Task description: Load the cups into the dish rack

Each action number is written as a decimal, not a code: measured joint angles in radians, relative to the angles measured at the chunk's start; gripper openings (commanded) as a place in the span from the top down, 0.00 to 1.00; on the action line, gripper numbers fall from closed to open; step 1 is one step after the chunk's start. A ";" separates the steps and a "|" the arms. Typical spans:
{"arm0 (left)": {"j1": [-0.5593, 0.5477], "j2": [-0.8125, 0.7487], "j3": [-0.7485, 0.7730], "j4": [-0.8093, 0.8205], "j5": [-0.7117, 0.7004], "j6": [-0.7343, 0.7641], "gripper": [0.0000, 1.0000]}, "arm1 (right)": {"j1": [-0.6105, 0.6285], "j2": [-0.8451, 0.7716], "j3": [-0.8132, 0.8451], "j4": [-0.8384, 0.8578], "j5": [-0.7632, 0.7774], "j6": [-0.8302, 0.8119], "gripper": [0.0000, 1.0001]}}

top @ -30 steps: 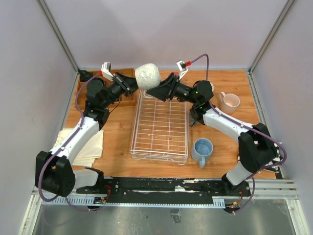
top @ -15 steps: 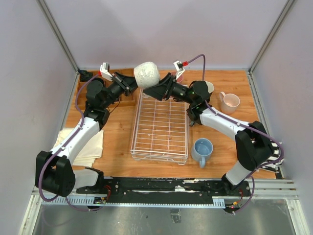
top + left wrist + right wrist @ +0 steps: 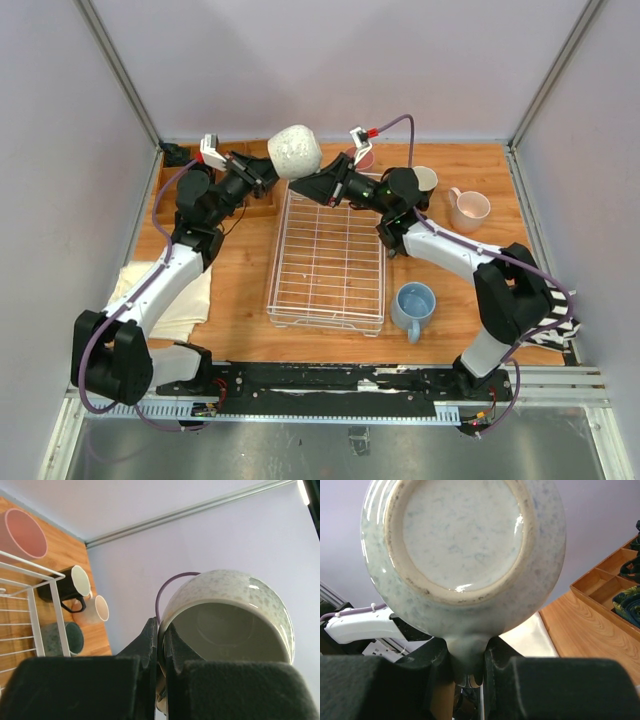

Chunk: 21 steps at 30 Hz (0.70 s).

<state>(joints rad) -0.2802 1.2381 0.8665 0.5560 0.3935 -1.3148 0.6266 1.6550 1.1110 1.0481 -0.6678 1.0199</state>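
mug shared between both arms above the far end of the rack

on the left, a cream folded cloth (image 3: pixel 185 295) lies on the wooden desk (image 3: pixel 240 270), out of the action. the left fingers (image 3: pixel 142 642) are pinched shut on the rim wall of the speckled white ceramic mug (image 3: pixel 294 152), one inside and one outside. that pinch carries the mug in the air on its side, mouth facing that arm. the mug hangs over the far edge of the white wire dish rack (image 3: pixel 326 322) without touching it, and no cup sits in the rack yet.

from the right, the right fingers (image 3: pixel 432 662) stand narrow on either side of the mug's handle and look closed on it, with the mug's base turned toward that wrist. two grips at once read as a handover. the rim pinch leaves the mug sideways, while a hold on the handle would probably let the right arm turn it mouth-down for the rack.

further right, the pink handleless tumbler (image 3: pixel 362 158), black mug (image 3: pixel 424 180), pale pink mug (image 3: pixel 470 208) and light blue mug (image 3: pixel 413 303) wait on the desk.
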 measured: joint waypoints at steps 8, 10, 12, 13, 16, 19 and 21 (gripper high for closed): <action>0.000 -0.023 -0.030 0.019 -0.023 -0.003 1.00 | 0.008 0.003 0.000 0.002 0.006 0.006 0.99; 0.000 -0.023 -0.030 0.018 -0.023 -0.002 0.94 | 0.008 0.003 0.000 0.001 0.006 0.005 0.99; 0.000 -0.024 -0.031 0.017 -0.024 0.002 0.84 | 0.008 0.000 0.000 -0.010 0.006 -0.001 0.99; 0.000 -0.024 -0.032 0.013 -0.024 0.006 0.80 | 0.008 -0.003 0.000 -0.021 0.006 -0.006 0.99; -0.005 -0.032 -0.032 -0.021 -0.026 0.033 0.67 | 0.008 -0.020 0.000 -0.076 0.006 -0.034 0.99; -0.011 -0.052 -0.033 -0.060 -0.027 0.070 0.57 | 0.004 -0.040 0.000 -0.144 0.015 -0.072 0.99; -0.012 -0.065 -0.033 -0.088 -0.031 0.095 0.50 | -0.001 -0.050 0.000 -0.180 0.019 -0.092 0.99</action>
<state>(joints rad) -0.2924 1.1728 0.8333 0.4683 0.3626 -1.2201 0.6258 1.6051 1.1114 0.8684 -0.6487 0.9283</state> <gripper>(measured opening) 0.410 0.218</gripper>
